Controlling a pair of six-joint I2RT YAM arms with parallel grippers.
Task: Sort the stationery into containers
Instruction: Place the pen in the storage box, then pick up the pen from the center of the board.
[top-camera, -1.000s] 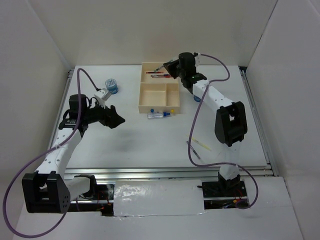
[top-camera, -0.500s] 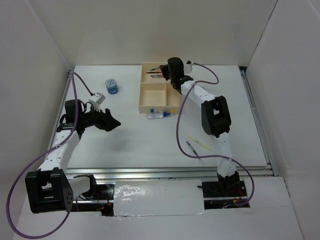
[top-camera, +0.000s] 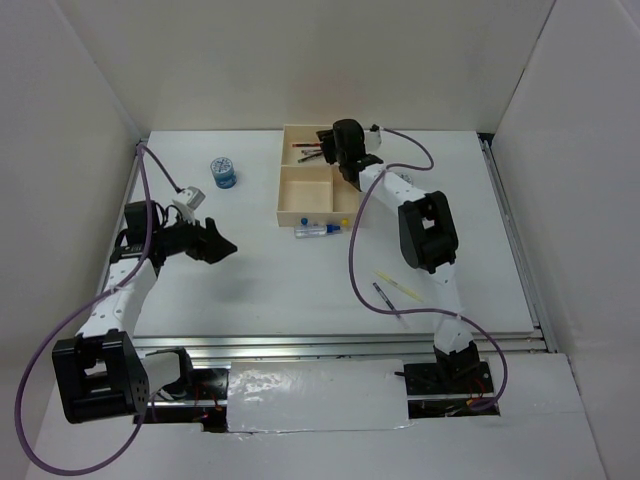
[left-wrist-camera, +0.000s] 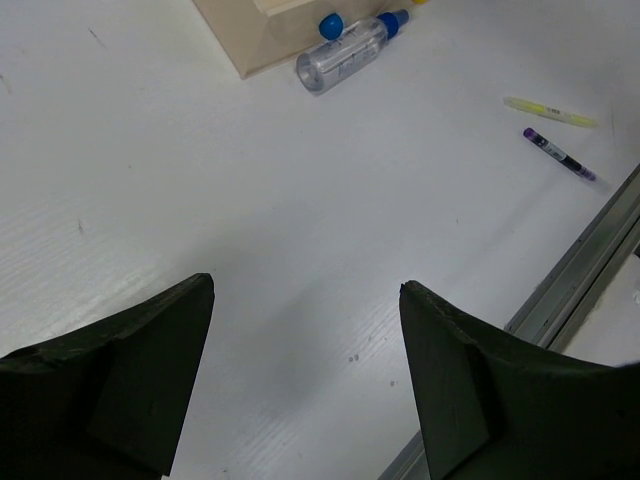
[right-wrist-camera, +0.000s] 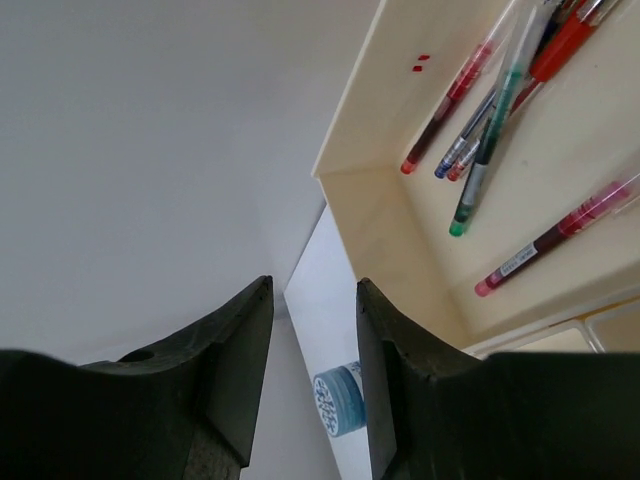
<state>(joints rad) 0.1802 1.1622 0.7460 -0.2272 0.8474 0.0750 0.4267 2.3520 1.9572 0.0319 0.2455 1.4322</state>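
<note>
The cream tray (top-camera: 283, 190) stands at the back middle. Several red, green and blue pens (right-wrist-camera: 480, 150) lie in its long far section (right-wrist-camera: 385, 235). My right gripper (top-camera: 330, 143) hovers over that section, open and empty (right-wrist-camera: 314, 285). One blue-and-white patterned cylinder (top-camera: 223, 172) stands left of the tray and also shows between the right fingers (right-wrist-camera: 340, 397). A clear blue-capped bottle (top-camera: 318, 230) lies against the tray's near wall. A yellow pen (top-camera: 400, 288) and a purple pen (top-camera: 385, 297) lie at the front right. My left gripper (top-camera: 216, 243) is open and empty above bare table (left-wrist-camera: 305, 285).
Small blue (top-camera: 309, 215) and yellow (top-camera: 345, 222) pieces sit just outside the tray's near wall. The left wrist view shows the tray corner (left-wrist-camera: 245, 35), the clear bottle (left-wrist-camera: 345, 60), the yellow pen (left-wrist-camera: 550, 112), the purple pen (left-wrist-camera: 558, 155) and the metal table edge (left-wrist-camera: 590, 240).
My right arm has folded in and swung left, bringing its gripper lower over the tray's long section. My left gripper has drawn back slightly to the left.
</note>
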